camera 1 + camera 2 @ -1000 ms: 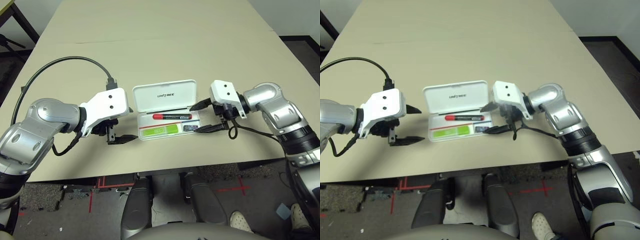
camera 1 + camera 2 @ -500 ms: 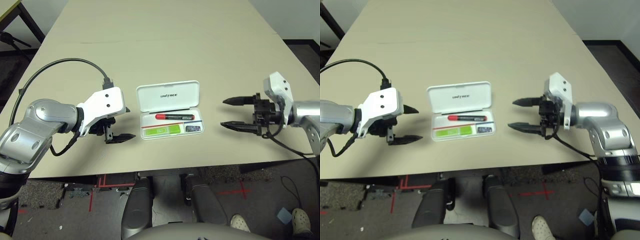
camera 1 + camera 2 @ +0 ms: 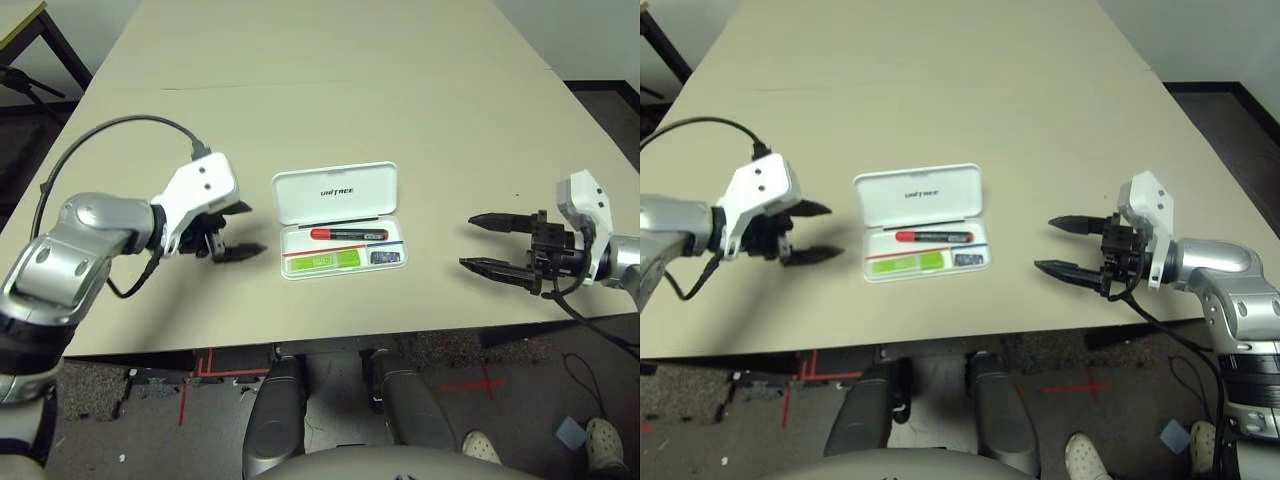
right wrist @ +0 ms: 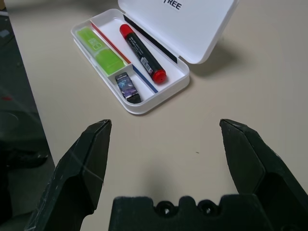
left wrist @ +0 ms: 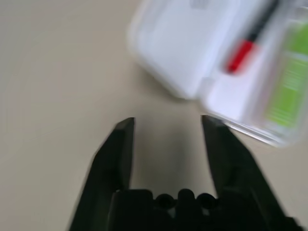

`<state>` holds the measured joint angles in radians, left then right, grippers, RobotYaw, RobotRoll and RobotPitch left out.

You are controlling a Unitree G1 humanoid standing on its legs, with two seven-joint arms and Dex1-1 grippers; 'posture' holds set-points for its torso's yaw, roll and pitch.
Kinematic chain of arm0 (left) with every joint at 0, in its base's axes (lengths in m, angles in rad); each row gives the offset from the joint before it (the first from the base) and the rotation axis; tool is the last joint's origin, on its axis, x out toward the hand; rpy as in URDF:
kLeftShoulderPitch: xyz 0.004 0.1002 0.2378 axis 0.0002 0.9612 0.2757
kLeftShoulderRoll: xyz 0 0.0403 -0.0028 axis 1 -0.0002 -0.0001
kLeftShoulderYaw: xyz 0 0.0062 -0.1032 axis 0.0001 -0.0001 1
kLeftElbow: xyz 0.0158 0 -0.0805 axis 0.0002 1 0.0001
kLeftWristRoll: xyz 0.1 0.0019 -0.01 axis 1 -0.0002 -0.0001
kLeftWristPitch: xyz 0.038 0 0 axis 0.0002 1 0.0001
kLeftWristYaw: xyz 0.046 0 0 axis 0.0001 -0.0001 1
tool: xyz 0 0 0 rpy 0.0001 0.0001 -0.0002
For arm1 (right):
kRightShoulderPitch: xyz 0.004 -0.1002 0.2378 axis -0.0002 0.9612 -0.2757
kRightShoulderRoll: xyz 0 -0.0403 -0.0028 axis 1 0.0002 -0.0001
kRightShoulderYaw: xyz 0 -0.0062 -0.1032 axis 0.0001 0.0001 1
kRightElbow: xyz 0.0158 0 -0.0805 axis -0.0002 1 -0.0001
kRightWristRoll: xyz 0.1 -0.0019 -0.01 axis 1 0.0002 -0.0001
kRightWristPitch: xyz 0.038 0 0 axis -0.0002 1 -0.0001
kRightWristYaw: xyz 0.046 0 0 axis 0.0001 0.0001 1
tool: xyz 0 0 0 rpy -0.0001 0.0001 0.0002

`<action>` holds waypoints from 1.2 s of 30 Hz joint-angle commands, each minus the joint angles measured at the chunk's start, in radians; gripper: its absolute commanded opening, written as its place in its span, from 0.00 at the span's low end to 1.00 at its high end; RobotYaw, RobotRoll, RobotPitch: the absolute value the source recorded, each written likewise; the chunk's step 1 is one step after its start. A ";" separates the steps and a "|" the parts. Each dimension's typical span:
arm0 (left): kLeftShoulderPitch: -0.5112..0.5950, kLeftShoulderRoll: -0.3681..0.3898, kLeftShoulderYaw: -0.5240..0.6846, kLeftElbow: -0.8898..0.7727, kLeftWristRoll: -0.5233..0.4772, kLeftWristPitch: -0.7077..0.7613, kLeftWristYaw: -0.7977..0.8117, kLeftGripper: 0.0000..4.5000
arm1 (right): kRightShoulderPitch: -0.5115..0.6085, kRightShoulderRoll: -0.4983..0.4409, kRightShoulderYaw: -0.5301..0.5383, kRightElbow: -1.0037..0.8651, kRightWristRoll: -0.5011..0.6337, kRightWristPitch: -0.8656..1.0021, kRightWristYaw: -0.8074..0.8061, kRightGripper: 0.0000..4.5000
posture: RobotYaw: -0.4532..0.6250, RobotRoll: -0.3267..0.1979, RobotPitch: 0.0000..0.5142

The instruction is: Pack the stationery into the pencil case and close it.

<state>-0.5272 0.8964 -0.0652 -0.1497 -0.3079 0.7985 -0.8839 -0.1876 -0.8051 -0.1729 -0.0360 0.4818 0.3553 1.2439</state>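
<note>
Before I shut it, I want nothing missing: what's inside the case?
In the open case: a red marker, a green highlighter and a small dark eraser. Whatever lies under them is covered.

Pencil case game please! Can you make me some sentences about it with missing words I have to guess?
1. The lid of the pencil case is ____.
2. The marker inside has a ____ cap.
3. The green highlighter lies ____ the case.
4. Neither the left gripper nor the right gripper is ____ the case.

Missing words: open; red; inside; touching
</note>
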 commanded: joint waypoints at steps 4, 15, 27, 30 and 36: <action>-0.066 -0.104 0.014 0.228 0.057 -0.063 0.094 0.09 | 0.000 0.002 0.004 -0.007 0.001 -0.011 -0.023 1.00 | 0.39 0.62 0.32; -0.186 -0.255 0.008 0.393 0.079 -0.130 0.118 0.00 | -0.012 -0.009 0.012 -0.021 0.004 0.003 -0.032 1.00 | 0.38 0.62 0.31; -0.178 -0.276 -0.018 0.300 0.052 -0.076 0.034 0.00 | -0.011 -0.019 0.024 -0.033 0.000 0.015 -0.028 1.00 | 0.37 0.62 0.32; -0.169 -0.272 -0.017 0.285 0.053 -0.063 0.024 0.00 | -0.014 -0.019 0.027 -0.032 -0.002 0.016 -0.029 1.00 | 0.37 0.62 0.32; -0.114 -0.229 -0.032 0.170 0.015 -0.042 -0.064 0.00 | -0.027 -0.021 0.043 -0.019 -0.012 0.015 -0.026 1.00 | 0.38 0.62 0.32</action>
<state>-0.6604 0.6532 -0.0714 0.0630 -0.2716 0.7385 -0.9087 -0.2127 -0.8160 -0.1395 -0.0511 0.4741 0.3676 1.2133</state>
